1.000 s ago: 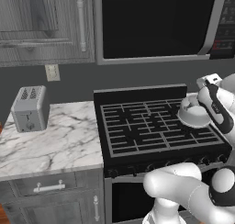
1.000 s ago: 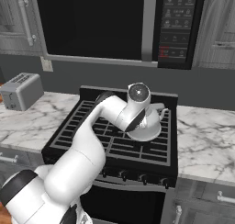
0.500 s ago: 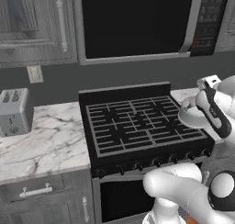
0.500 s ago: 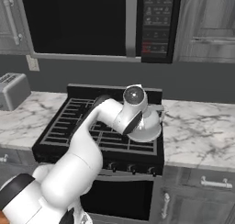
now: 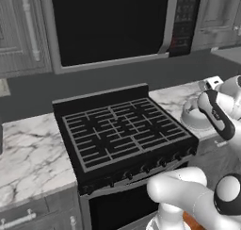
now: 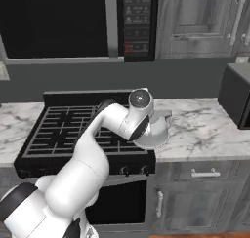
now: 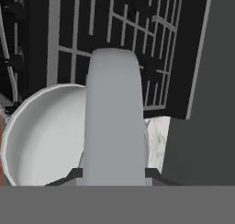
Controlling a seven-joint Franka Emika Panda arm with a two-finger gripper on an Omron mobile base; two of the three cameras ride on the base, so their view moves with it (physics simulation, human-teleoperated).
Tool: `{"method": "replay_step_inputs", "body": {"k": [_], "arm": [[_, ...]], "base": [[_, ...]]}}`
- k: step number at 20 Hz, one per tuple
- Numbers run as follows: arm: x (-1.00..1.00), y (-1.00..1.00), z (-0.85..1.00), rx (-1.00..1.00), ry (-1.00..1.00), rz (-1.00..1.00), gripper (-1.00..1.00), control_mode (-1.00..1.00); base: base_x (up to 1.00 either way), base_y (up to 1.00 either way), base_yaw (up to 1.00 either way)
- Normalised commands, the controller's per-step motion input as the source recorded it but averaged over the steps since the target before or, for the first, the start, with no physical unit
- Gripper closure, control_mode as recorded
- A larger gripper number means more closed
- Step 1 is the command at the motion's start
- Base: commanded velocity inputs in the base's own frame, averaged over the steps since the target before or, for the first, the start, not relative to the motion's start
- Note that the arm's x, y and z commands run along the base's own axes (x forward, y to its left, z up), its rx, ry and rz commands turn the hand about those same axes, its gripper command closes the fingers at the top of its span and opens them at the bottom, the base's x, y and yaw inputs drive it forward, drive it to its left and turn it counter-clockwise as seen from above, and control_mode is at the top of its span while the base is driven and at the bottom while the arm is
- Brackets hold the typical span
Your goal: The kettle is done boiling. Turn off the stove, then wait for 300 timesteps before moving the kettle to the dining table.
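In the left base view the kettle (image 5: 194,115) hangs at the right edge of the stove (image 5: 124,135), over the marble counter (image 5: 181,93) beside the range, with the white arm's wrist in front of it; the gripper (image 5: 207,98) itself is hidden behind that wrist. Above the stove sits a black microwave (image 5: 108,24) — its keypad is too blurred to read. In the right base view the kettle (image 6: 155,132) sits just past the stove's (image 6: 73,129) right side, partly over the counter (image 6: 205,127), and the arm's wrist covers its top. The microwave (image 6: 73,22) panel shows small red marks, unreadable. In the hand view the kettle's pale handle (image 7: 114,122) runs up the middle in front of its round body (image 7: 43,136), the fingers (image 7: 73,173) clamped on either side of it — the grates lie beyond.
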Motion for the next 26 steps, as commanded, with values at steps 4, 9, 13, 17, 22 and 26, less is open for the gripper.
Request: {"method": "replay_step_inputs", "body": {"k": [4, 9, 13, 17, 22, 26], "arm": [[0.00, 0.00, 0.00, 0.00, 0.00, 0.00, 1.00, 1.00], [0.00, 0.00, 0.00, 0.00, 0.00, 0.00, 1.00, 1.00], [0.00, 0.00, 0.00, 0.00, 0.00, 0.00, 1.00, 1.00], [0.00, 0.00, 0.00, 0.00, 0.00, 0.00, 1.00, 1.00], [0.00, 0.00, 0.00, 0.00, 0.00, 0.00, 1.00, 1.00], [0.00, 0.00, 0.00, 0.00, 0.00, 0.00, 1.00, 1.00]], "base": [[-0.08, -0.02, -0.47], [-0.05, 0.00, -0.52], [0.00, 0.00, -0.54], [0.00, 0.00, -0.53], [0.00, 0.00, -0.54], [-0.01, -0.01, -0.57]]}}
